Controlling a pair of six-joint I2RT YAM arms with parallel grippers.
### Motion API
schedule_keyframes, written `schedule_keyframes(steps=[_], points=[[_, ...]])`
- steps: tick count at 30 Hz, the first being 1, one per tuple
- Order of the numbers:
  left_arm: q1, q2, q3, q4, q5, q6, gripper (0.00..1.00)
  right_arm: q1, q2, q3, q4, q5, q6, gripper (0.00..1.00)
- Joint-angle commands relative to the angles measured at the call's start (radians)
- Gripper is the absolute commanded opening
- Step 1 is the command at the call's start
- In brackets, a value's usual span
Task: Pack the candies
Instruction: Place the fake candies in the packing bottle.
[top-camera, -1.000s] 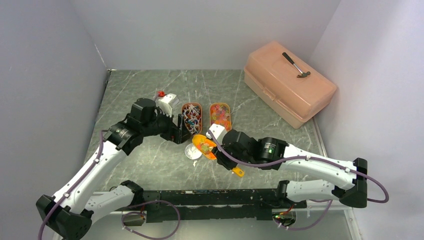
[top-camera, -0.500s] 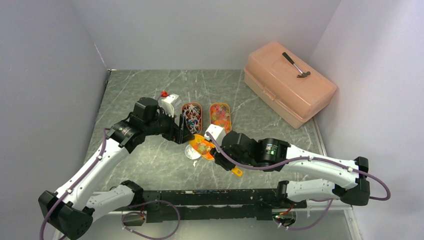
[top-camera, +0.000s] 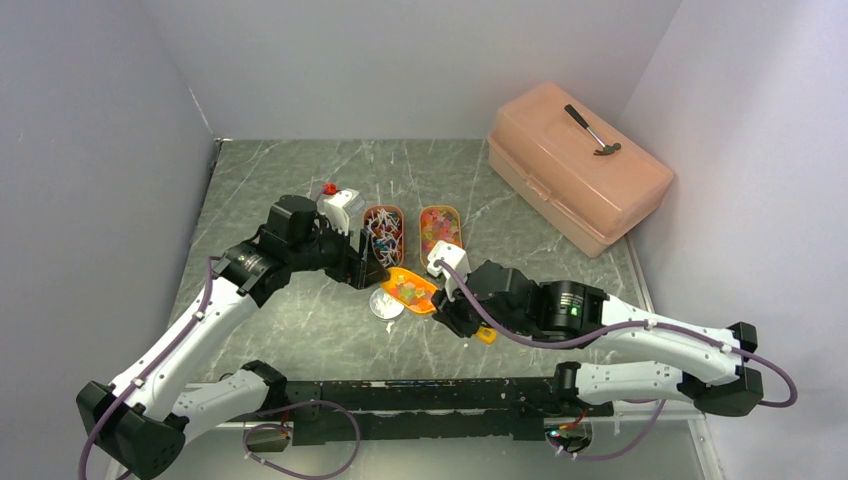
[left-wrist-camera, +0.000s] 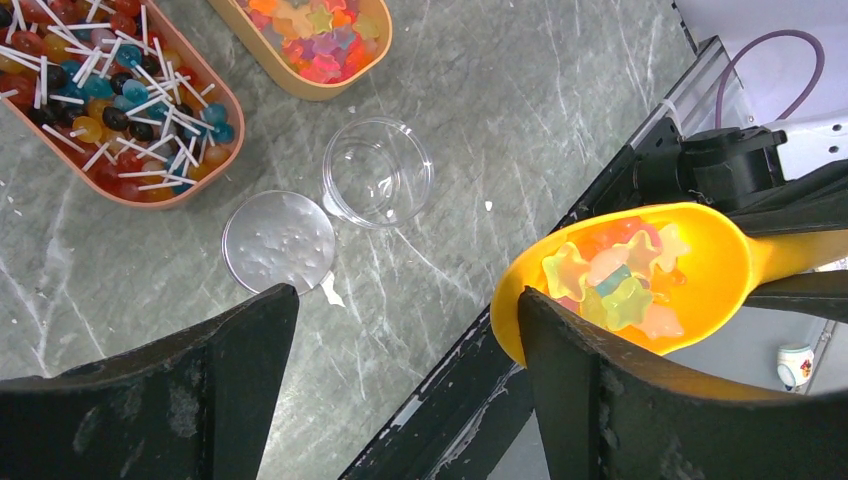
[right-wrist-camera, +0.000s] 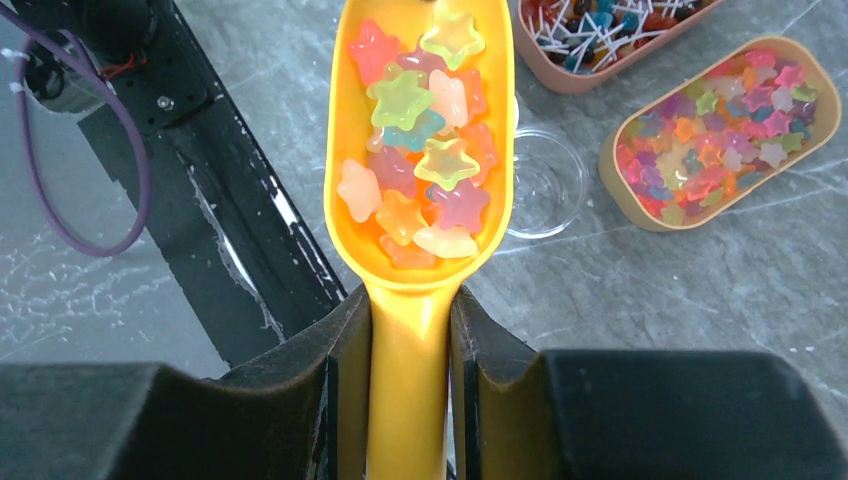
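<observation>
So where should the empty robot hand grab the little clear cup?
Probably by its wall, coming straight down from above. The clear cup stands upright, mouth up, round and low, so the open left gripper could put one finger inside the rim and one outside. That pinch best lands on the side away from the lid lying close beside it, and clear of the loaded scoop.

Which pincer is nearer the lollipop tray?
Left. The left pincer hangs open at the near end of the lollipop tray; the right pincer, shut on the scoop, is farther off.
</observation>
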Motion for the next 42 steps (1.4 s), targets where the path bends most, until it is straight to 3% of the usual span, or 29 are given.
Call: schedule_keyframes(steps=[1,17,33,42], points=[[-0.003,-0.018,0.003,0.005,0.013,0.020,0.86,0.011,-0.054,0.007,0.124,0.042,-0.019,0.00],[-0.002,-0.031,-0.009,0.013,0.016,0.011,0.87,0.017,-0.083,-0.030,0.099,0.043,0.007,0.00],[-0.001,-0.154,-0.020,-0.005,-0.168,-0.004,0.89,0.018,-0.070,-0.119,-0.060,0.081,0.205,0.00],[-0.001,-0.187,-0.025,-0.010,-0.178,-0.005,0.89,0.016,-0.014,-0.146,-0.118,0.119,0.273,0.00]])
